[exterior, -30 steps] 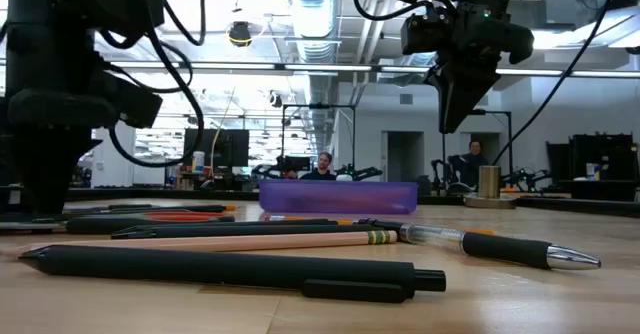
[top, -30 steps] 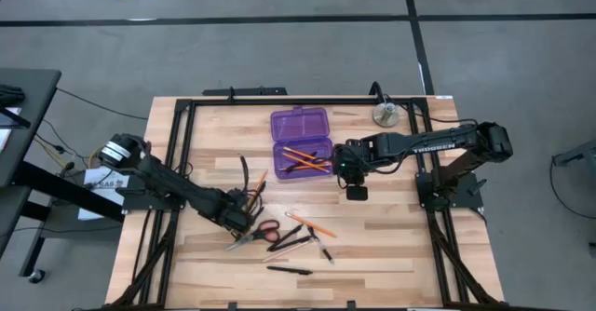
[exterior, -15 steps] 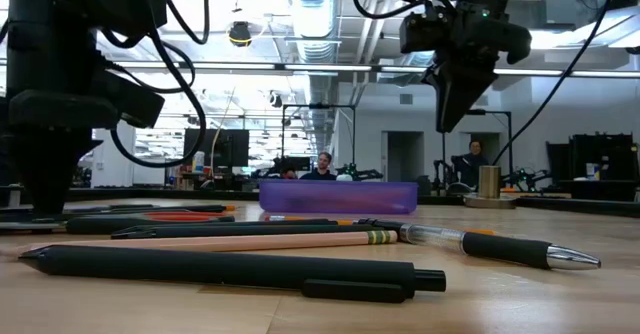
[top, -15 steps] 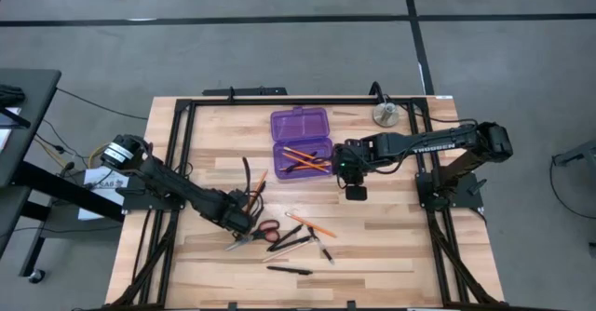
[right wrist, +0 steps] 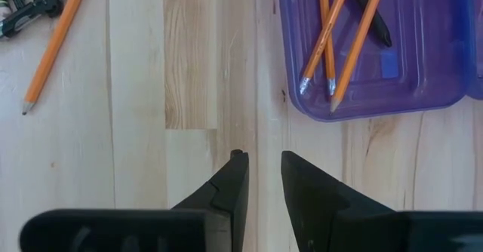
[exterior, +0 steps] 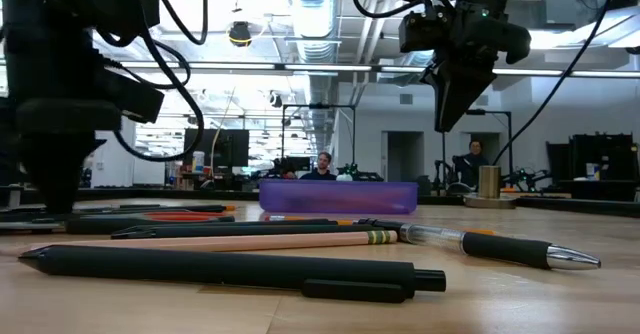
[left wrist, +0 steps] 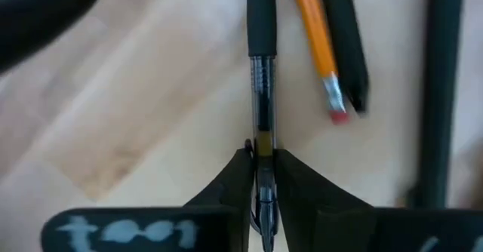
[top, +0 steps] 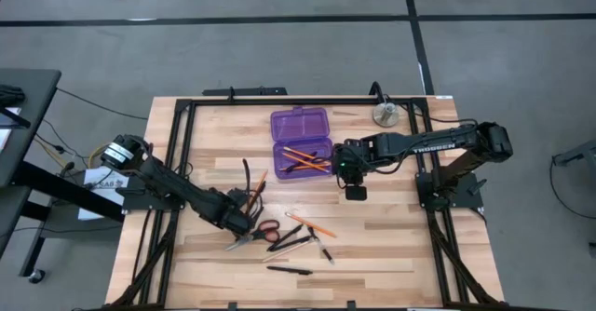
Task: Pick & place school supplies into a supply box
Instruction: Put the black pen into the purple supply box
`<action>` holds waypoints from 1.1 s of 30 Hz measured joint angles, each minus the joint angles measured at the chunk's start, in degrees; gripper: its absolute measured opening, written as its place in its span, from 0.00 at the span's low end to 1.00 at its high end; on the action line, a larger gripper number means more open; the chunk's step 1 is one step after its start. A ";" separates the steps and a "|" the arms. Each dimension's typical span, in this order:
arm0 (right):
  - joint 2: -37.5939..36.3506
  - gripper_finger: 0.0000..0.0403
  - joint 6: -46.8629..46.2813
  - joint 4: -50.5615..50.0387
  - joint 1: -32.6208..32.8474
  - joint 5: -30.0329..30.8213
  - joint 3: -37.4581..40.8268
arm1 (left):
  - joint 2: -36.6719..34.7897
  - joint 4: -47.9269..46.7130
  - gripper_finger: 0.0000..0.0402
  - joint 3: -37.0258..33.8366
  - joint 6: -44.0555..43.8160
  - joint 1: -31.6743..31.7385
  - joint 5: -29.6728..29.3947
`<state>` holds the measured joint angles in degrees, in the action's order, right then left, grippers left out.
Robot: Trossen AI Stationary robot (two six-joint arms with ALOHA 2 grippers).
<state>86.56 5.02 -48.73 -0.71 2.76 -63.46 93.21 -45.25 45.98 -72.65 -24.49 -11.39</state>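
Note:
My left gripper [left wrist: 261, 158] is low over the near-left of the table [top: 244, 216], shut on a pen with a clear barrel and a black rubber sleeve [left wrist: 261, 26]. An orange pencil [left wrist: 315, 41] and a black pen [left wrist: 346, 33] lie beside it. The purple supply box [top: 302, 140] lies open at the far middle, with pencils [right wrist: 355, 33] and a black pen in its tray. My right gripper [right wrist: 263, 160] hangs open above bare wood beside the box's tray [exterior: 452, 124]. Red-handled scissors [top: 258, 234], pens [top: 291, 241] and a pencil [top: 313, 224] lie flat near the front. My left gripper pinches the pen's clear barrel [left wrist: 261, 127], just behind the black sleeve, between its two fingers [left wrist: 234, 176]. The fingers come steeply from above, one on each side of the barrel. The pen lies flat on the wood, stretching away from the fingertips.
A round silver disc [top: 386, 114] sits at the far right corner. A black pen [top: 290, 270] lies alone near the front edge. Black frame rails [top: 182, 162] run along the table's sides. Bare wood [top: 391, 246] spreads over the near right.
My left gripper has tipped a little over the pens near the scissors while staying in the same spot. My right arm has kept still, and nothing on the table has shifted.

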 joint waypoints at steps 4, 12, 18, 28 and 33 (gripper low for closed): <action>0.00 0.19 0.09 -0.02 -0.02 0.00 0.00 | -1.39 -1.76 0.06 -0.42 -0.99 0.24 -5.98; 0.00 0.19 0.11 -0.26 -0.02 0.00 0.00 | -6.42 -3.88 0.06 -0.21 -2.22 0.67 -10.97; 0.00 0.19 0.11 -0.74 -0.02 0.02 0.00 | -9.24 -2.23 0.06 -0.11 1.34 2.18 -15.70; 0.00 0.19 -0.13 -3.41 -0.02 0.02 0.02 | -9.90 -0.04 0.06 10.44 24.61 10.04 -21.82; 0.00 0.19 -0.61 -5.10 -0.02 0.02 0.02 | -9.82 0.41 0.06 16.74 36.79 17.36 -17.81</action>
<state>86.56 4.41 -53.83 -0.73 2.79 -63.44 83.39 -44.85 62.72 -35.86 -7.14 -29.20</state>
